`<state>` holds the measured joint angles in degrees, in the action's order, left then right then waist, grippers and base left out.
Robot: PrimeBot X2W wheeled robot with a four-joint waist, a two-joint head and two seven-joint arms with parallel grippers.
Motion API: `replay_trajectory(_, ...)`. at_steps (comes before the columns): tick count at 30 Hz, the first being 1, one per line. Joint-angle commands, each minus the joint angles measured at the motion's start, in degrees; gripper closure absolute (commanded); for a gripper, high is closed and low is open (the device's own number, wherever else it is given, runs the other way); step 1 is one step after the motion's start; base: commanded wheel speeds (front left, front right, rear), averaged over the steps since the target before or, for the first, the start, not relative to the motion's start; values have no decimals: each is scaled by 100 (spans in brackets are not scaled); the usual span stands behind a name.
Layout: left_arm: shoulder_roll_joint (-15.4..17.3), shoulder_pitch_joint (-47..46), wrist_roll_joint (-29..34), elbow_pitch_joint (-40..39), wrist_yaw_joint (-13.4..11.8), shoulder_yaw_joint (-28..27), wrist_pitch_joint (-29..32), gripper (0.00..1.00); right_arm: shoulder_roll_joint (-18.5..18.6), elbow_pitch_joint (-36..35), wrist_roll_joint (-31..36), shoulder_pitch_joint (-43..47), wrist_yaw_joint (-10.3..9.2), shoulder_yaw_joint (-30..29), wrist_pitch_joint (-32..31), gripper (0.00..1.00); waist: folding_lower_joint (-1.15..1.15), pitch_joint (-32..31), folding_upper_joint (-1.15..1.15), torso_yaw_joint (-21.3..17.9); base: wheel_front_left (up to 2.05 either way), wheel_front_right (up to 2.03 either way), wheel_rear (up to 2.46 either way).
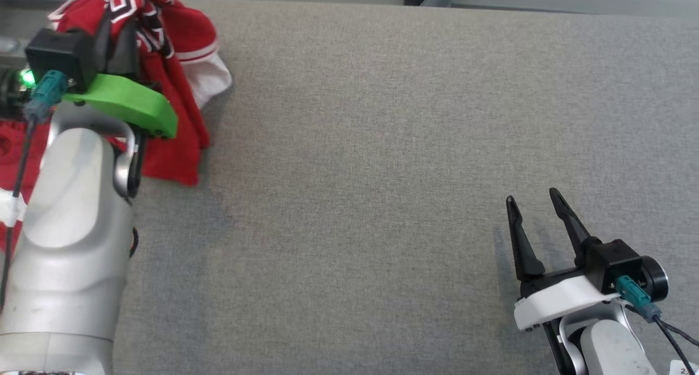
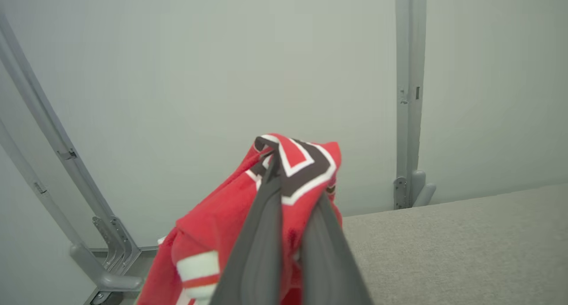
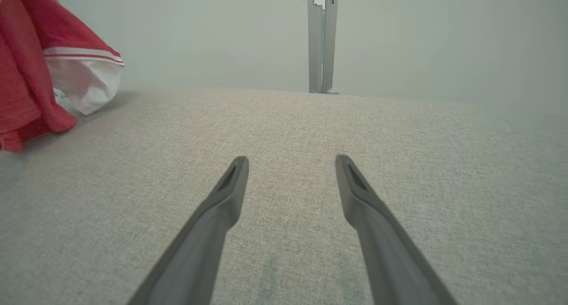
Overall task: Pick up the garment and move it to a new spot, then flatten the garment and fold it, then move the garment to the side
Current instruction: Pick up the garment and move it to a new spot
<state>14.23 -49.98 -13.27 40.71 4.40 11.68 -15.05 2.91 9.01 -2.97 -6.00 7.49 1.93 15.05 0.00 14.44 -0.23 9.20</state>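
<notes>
Closest to the robot, at its right side, the right gripper (image 1: 532,196) hangs just over the grey table (image 1: 382,146) with its two dark fingers spread wide and nothing between them. Farther away, at the far left part of the table, the left gripper (image 2: 296,178) has its fingers pressed together on the red garment (image 1: 180,25). The garment's bunched cloth, with white and dark trim, hangs down from the fingers to the table surface.

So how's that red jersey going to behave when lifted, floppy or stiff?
Probably floppy: the red jersey hangs in folds from the shut left gripper. Likely light, since one pinch holds it. Trailing cloth may drag on the table.
</notes>
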Motion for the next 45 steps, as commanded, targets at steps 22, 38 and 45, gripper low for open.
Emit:
replay_trajectory(22, -1037, 1355, -1069, -3183, 110, 1630, 2259, 100, 4, -38, -623, 86, 1, 113, 21, 0, 0, -272, 23, -1885, 0, 0, 0)
replay_trajectory(38, -959, 657, -883, 749, 17, 1545, 775, 100, 4, 43, -862, -28, 1, 489, 21, 0, 0, -98, 23, -2677, 0, 0, 0)
replay_trajectory(45, -1054, 529, -1080, 1419, 214, 1642, 313, 0, 5, 43, -763, 91, 1, 311, 21, 0, 0, -247, 23, -2525, 0, 0, 0)
